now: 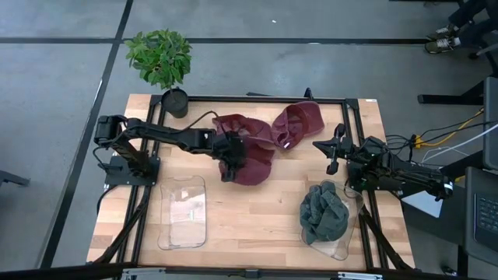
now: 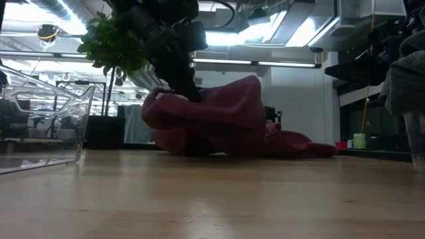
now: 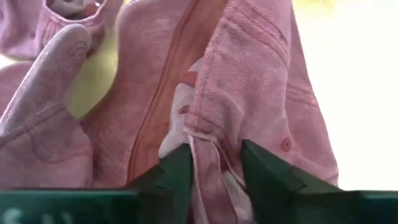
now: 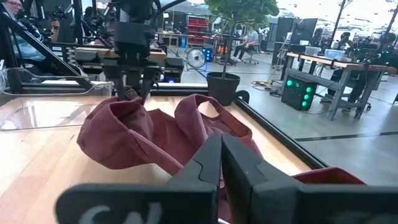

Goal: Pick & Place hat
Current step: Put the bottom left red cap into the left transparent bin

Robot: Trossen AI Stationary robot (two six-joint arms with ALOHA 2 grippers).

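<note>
Left gripper (image 3: 211,171), fingers part-open astride a fold of the maroon hat (image 1: 250,155) beside the potted plant (image 1: 161,58); closing carelessly risks pinching only loose fabric. Right gripper (image 1: 334,153) waits shut.

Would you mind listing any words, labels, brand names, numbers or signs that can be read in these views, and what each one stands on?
None can be read.
Maroon hat: no lettering or logo shows on its fabric.
Right gripper: pale marks on its body, too blurred and cut off to read.
Clear bin: a faint patch inside, too small to read.
Room behind the table: no legible sign.
</note>
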